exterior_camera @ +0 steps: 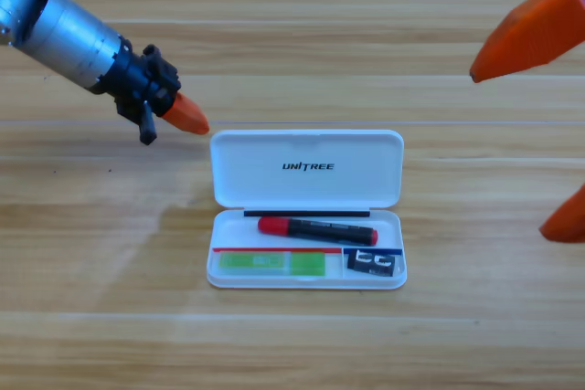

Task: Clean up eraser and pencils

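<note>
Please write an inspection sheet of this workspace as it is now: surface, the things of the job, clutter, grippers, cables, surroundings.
Surface: wooden table, planks running left to right.
Job's things: white case lies open, lid flat behind the tray. Inside the tray: black pen with red cap at the back, light green stick front left, black eraser front right.
Clutter: nothing seen.
Grippers: left gripper hangs above the table near the lid's upper left corner, holding nothing. Right gripper waits at the picture's right edge, partly cut off, its jaws far apart.
Cables: nothing seen.
Surroundings: nothing seen beyond the table.
</note>
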Controlling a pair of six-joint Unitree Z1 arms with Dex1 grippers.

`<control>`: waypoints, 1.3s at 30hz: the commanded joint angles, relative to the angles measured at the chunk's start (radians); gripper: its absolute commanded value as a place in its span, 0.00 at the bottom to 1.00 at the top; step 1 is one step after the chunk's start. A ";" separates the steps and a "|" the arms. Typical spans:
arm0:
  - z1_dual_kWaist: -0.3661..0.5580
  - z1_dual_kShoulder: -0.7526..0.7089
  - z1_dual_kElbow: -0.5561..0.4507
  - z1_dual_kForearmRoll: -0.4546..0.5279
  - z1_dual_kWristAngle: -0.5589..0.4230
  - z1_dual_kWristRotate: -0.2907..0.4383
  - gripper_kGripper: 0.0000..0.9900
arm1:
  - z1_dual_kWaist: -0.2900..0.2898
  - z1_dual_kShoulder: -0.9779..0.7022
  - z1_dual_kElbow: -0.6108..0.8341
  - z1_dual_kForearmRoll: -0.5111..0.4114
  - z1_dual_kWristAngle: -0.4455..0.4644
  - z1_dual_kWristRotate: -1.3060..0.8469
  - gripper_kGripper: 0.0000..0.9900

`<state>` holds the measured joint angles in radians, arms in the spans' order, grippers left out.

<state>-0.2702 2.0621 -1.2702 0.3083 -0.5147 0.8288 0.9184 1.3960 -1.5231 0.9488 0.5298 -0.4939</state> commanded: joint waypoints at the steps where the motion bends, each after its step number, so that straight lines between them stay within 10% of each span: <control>1: -0.053 0.050 -0.005 -0.015 -0.002 -0.007 0.00 | -0.027 -0.052 0.044 -0.027 0.013 0.005 1.00; 39: -0.288 -0.088 -0.040 0.110 0.042 -0.077 0.00 | -0.027 -0.022 0.072 -0.027 0.033 -0.003 1.00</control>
<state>-0.5038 1.9896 -1.3390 0.4079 -0.4869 0.7670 0.9176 1.3718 -1.4854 0.9488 0.5420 -0.4929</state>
